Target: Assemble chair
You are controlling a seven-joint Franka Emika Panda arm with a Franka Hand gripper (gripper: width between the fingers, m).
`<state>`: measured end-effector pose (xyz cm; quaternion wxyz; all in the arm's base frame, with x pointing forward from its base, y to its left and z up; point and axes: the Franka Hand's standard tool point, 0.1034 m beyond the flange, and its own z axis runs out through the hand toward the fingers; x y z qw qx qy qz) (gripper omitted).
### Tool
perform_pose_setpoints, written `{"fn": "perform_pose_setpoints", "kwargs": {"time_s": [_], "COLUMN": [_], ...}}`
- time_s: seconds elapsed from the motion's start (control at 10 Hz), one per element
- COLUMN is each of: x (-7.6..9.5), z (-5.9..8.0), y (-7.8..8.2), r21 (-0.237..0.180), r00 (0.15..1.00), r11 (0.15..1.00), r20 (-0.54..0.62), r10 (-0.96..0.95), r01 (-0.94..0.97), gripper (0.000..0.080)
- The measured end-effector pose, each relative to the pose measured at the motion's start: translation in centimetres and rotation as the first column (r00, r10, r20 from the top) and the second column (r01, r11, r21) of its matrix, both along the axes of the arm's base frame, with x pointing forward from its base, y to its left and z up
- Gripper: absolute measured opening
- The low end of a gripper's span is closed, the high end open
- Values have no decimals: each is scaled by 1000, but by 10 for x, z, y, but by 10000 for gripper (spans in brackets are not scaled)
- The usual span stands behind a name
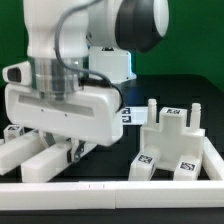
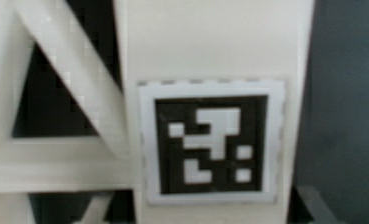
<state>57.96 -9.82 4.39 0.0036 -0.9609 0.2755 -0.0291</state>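
Hand point(image 1: 72, 152) low over two white bars point(image 1: 42, 166), gripping one; one tagged block point(image 1: 170, 145) stands apart.

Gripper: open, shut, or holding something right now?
Gripper: holding something. It sits down among the white chair bars; jaws closed on one, tagged bar fills the wrist view.
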Motion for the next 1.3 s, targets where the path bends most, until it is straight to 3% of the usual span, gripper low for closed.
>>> {"fn": "perform_pose_setpoints", "kwargs": {"time_s": [0.1, 0.2, 0.3, 0.5, 0.6, 0.8, 1.1, 1.3], "x": [5, 12, 19, 30, 35, 33, 34, 40], "z": [28, 55, 73, 93, 97, 93, 94, 105], "y": [8, 22, 41, 89, 102, 96, 101, 139], "r21": [29, 27, 10, 0, 1, 0, -2, -12], "r00": [1000, 999, 998, 999, 999, 999, 999, 990], "r11": [1000, 1000, 1000, 1000, 1000, 1000, 1000, 992], "r20": [23, 47, 57, 39, 40, 35, 33, 56], "r10": [-1, 3, 23, 12, 24, 19, 27, 126], "r01": [0, -4, -23, -12, -24, -19, -27, -126], "gripper": [281, 281, 281, 282, 282, 282, 282, 282]}}
